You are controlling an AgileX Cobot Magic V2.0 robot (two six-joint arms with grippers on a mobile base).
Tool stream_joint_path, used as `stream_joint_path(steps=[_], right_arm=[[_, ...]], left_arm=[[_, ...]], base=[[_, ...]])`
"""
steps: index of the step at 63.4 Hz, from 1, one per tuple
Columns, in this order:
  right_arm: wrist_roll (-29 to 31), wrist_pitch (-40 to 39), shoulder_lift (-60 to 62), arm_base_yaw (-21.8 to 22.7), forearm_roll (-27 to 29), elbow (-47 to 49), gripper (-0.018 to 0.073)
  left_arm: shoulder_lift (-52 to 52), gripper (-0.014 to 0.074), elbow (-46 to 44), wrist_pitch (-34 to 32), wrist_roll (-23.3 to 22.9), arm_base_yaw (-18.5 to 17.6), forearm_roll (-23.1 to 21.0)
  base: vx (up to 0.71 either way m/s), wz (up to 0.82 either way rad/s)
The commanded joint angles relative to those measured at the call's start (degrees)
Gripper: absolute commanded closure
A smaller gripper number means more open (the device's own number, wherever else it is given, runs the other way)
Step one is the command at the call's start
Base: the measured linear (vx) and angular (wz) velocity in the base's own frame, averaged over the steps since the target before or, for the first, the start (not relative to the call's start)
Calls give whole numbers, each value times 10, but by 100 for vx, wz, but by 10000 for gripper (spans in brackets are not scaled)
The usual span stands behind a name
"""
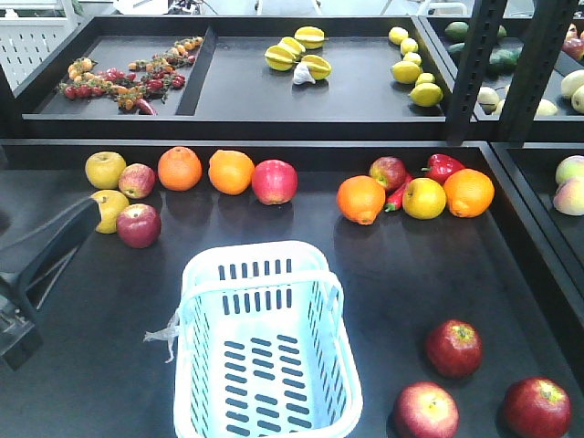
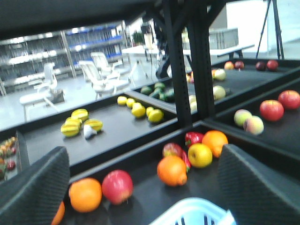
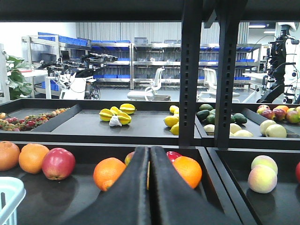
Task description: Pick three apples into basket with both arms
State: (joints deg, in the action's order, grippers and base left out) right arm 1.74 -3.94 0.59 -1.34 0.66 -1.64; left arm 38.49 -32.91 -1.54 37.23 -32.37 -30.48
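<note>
Three dark-red apples lie at the near right of the lower shelf: one (image 1: 453, 348) behind, one (image 1: 425, 411) in front and one (image 1: 537, 408) at the far right. To their left stands the pale blue-white basket (image 1: 265, 265), with nothing in it. My left arm (image 1: 41, 255) reaches in from the left edge. In its wrist view the left gripper (image 2: 145, 197) is open and holds nothing, high to the left of the basket. The right gripper (image 3: 149, 187) is shut with nothing in it and faces the back fruit row. The three apples do not show in either wrist view.
Along the back of the shelf lie yellow apples (image 1: 105, 169), oranges (image 1: 180, 168), a pink-red apple (image 1: 274, 181), a red pepper (image 1: 443, 166) and another dark-red apple (image 1: 138, 225). A raised tray (image 1: 205, 87) holds starfruit and lemons. Black uprights (image 1: 479, 64) stand at the right.
</note>
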Motion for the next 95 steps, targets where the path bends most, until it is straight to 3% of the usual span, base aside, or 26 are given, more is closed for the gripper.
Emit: stream_joint_path(steps=[1,10,15,22,33,44,95], right_arm=[[3,-39,6,-1,-2,-7,568],[3,-39,6,-1,-2,-7,568],[3,-39,6,-1,-2,-7,568],[3,-39,6,-1,-2,-7,568],[3,-39,6,-1,-2,-7,568],[3,-39,6,-1,-2,-7,568],[3,-39,6,-1,-2,-7,568]], left_arm=[[-4,-8,-14,2,-123,21,105],[-36,0,-14,42,-265,49,252],[-69,4,-14,60,-318,59,298],[-111,4,-14,104,-349,67,326],[-161,4,-14,183,-350,69,330],[-167,4,-13,208,-350,80,331],[-167,4,-13,206,-350,84,340]], base=[[0,0],[0,0],[0,0],[0,0],[0,0],[0,0],[0,0]])
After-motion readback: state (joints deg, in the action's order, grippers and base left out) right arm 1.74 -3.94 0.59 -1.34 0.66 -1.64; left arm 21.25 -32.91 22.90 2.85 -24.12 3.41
